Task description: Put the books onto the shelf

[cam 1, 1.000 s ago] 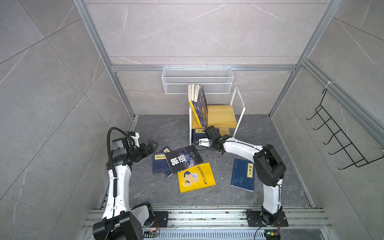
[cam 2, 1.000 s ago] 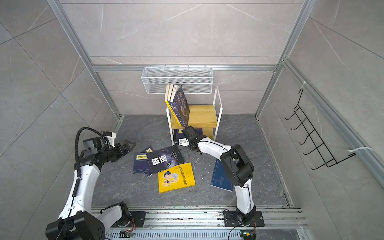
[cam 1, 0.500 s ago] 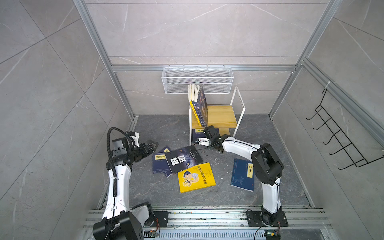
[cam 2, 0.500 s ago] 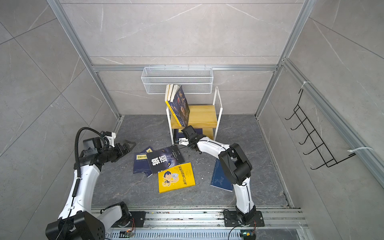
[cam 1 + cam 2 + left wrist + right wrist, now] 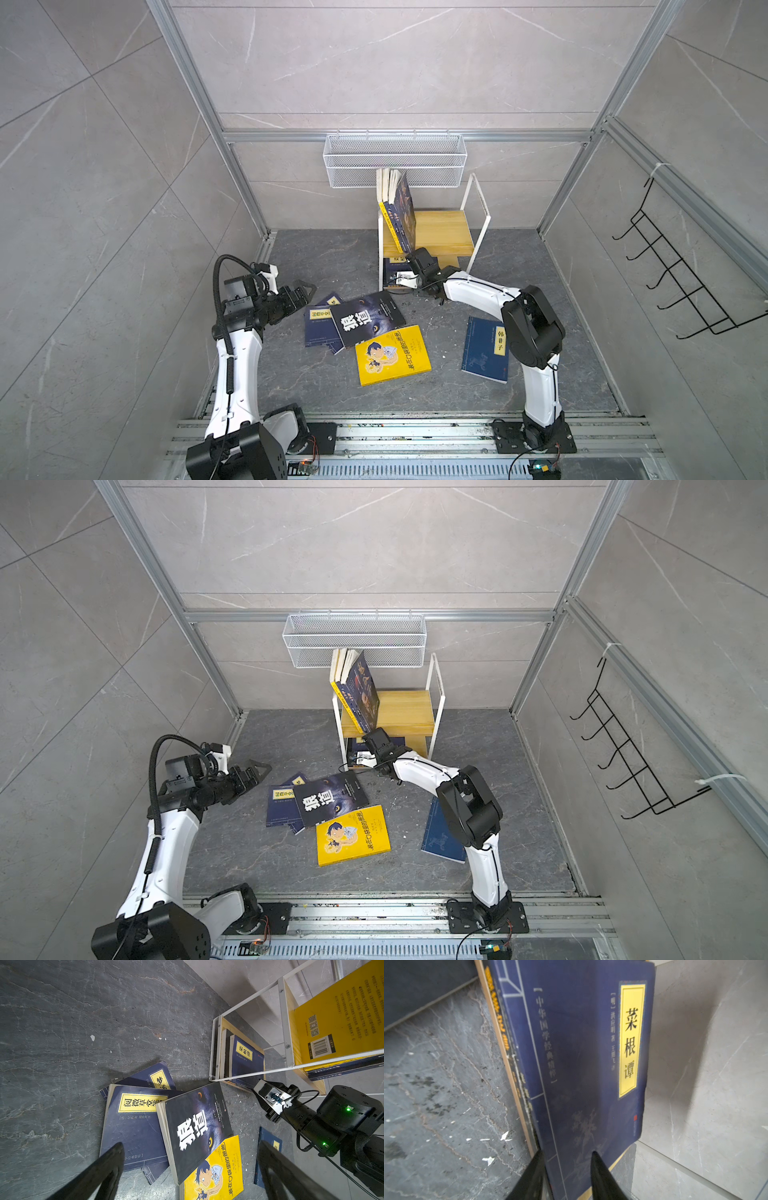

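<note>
Navy book [image 5: 581,1053]: lies flat, low in the shelf [image 5: 440,232], long side running near to far.
Right gripper [image 5: 566,1153]: at its near end, part way open, tips over the cover; I see no pinch.
Floor pile [image 5: 365,320]: my left gripper [image 5: 306,288], wide open and empty, is closer.

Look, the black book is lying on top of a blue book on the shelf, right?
Not on the shelf. The black book is lying on top of a blue book on the floor, in front of the shelf. Both top views show it.
</note>
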`<state>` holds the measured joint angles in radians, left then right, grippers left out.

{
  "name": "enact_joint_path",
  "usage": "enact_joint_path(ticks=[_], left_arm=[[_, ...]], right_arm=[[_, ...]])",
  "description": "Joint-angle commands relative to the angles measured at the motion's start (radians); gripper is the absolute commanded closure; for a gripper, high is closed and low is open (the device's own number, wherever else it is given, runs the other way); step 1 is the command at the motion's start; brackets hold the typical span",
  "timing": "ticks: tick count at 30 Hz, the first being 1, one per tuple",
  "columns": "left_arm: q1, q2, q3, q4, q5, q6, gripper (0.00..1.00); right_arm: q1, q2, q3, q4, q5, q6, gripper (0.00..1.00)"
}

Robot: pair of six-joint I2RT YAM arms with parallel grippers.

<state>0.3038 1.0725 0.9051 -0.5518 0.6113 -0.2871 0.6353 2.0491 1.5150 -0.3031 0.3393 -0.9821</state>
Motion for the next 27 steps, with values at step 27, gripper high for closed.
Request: enact_joint_path(ticks=[27], left_arm=[[-0.052,0.066,-0.276,0.245,0.057,-0.269,0.07]], right_arm=[[0.068,-0.387,-0.473,0.328,-0.365,1.189,0.36]])
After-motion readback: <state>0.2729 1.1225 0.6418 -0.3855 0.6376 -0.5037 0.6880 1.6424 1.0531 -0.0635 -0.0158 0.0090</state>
